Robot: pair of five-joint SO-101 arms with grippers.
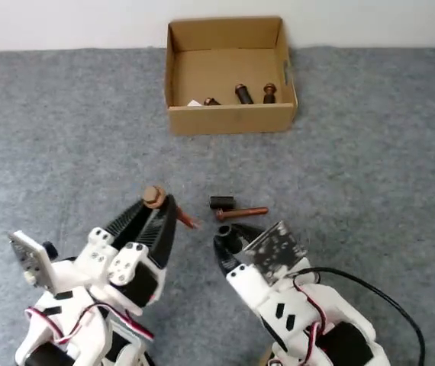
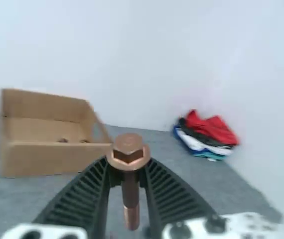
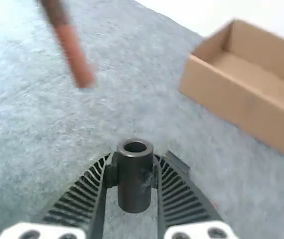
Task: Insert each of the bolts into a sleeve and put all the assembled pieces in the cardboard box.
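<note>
L gripper pinches a bolt, R gripper pinches a sleeve

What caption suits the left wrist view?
Left gripper clamps a copper bolt, with the cardboard box beyond.

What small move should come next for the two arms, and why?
Probably swing the left gripper toward the right gripper and line shaft up with bore. The left is shut on a copper-coloured hex-head bolt, the right on a dark cylindrical metal sleeve with its open end showing; the two parts sit apart, not yet joined.
</note>
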